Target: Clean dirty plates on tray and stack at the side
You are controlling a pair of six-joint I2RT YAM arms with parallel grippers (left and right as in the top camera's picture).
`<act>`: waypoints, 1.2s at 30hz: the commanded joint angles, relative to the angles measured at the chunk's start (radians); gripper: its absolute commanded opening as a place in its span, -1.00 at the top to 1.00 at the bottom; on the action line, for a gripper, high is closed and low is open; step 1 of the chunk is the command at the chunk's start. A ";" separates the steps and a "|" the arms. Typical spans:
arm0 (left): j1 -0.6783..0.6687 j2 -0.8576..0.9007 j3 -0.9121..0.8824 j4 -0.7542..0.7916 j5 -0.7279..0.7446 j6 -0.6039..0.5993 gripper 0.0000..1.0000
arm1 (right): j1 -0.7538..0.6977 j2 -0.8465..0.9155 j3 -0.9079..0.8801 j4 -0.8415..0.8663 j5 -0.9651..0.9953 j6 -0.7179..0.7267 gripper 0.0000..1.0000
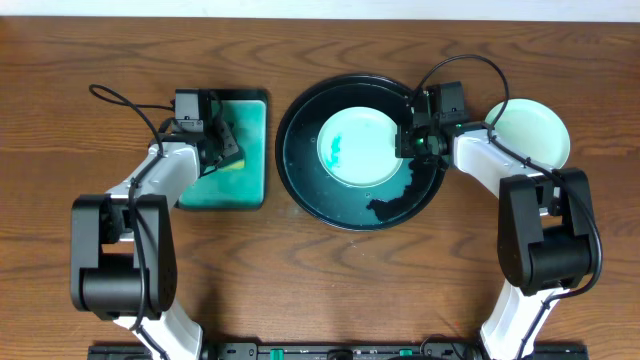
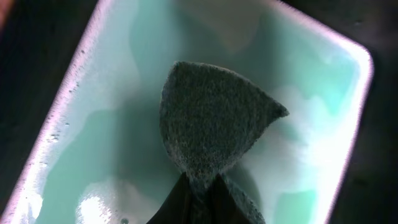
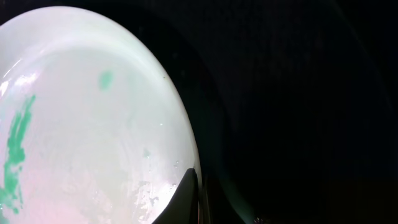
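A dirty plate [image 1: 358, 147] with teal-green smears lies in the black pan, the tray [image 1: 300, 170]. My right gripper [image 1: 413, 140] is shut on its right rim. In the right wrist view one finger lies on the plate [image 3: 93, 112] and the other under its edge [image 3: 200, 194], with the pan [image 3: 298, 124] dark beside it. A second pale plate [image 1: 535, 130] sits on the bare wood at the right. No third plate shows. My left gripper [image 1: 216, 142] is shut on a dark sponge [image 2: 214, 121], pinched between the fingertips [image 2: 202, 190].
The sponge hangs over a rectangular teal tray [image 1: 250, 170] left of the pan; its wet teal bottom [image 2: 311, 81] fills the left wrist view. A dark puddle [image 1: 395, 205] lies in the pan's front right. Brown wood tabletop [image 1: 330, 280] stretches along the front.
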State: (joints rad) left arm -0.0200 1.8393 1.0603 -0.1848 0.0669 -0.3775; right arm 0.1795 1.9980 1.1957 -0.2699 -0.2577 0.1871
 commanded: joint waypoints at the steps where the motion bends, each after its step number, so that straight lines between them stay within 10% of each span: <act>1: 0.003 -0.106 0.010 0.000 -0.029 0.029 0.85 | 0.012 0.027 0.014 -0.009 -0.009 0.007 0.98; 19: -0.147 -0.311 0.010 -0.022 0.154 -0.134 0.86 | 0.058 0.027 0.014 0.026 -0.032 0.008 0.98; 36: -0.495 0.003 0.010 0.315 0.044 -0.263 0.86 | 0.064 0.027 0.014 0.027 -0.031 0.044 0.98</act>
State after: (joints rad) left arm -0.4976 1.7889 1.0603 0.1013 0.1314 -0.5728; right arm 0.2344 2.0056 1.1961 -0.2443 -0.2760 0.2092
